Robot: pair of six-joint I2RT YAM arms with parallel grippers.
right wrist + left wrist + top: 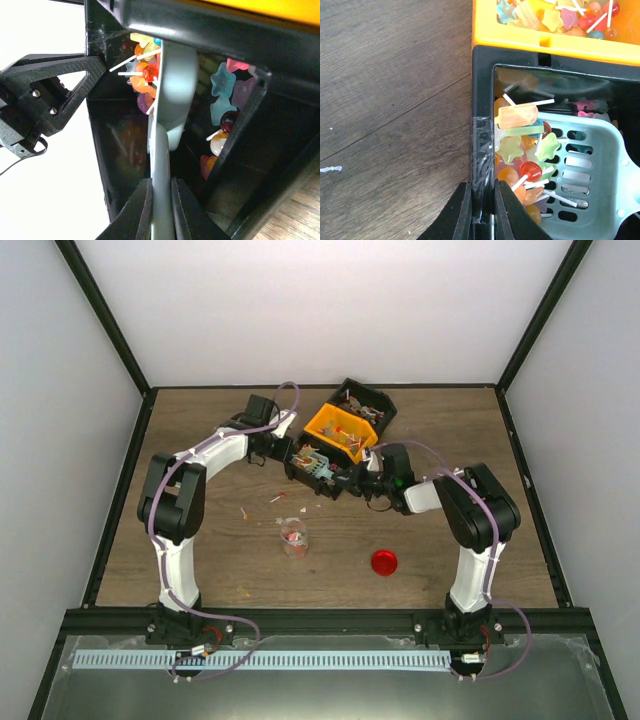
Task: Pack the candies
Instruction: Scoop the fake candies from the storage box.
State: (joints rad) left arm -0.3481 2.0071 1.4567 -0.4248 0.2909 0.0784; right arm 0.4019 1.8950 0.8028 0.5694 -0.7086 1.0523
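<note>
**A:** Why's the left pincer (482, 189) pinched tight on the wall of the black bin (482, 85)?

**B:** Guessing it braces the thing. Candies (520, 150) are piled inside, some on the teal scoop (592, 170), and the right pincer (161, 186) is clamped on its handle to dig.

**A:** And the rest?

**B:** Jar (292, 537) and red lid (384, 562) sit apart on the wood desk (470, 435), a few strays near the jar. White walls (300, 310) all round.

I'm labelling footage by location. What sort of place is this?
Probably a robot lab's test booth: bare white walls in a black frame, two arms bolted at a wooden table, and a slotted cable duct in front.
</note>
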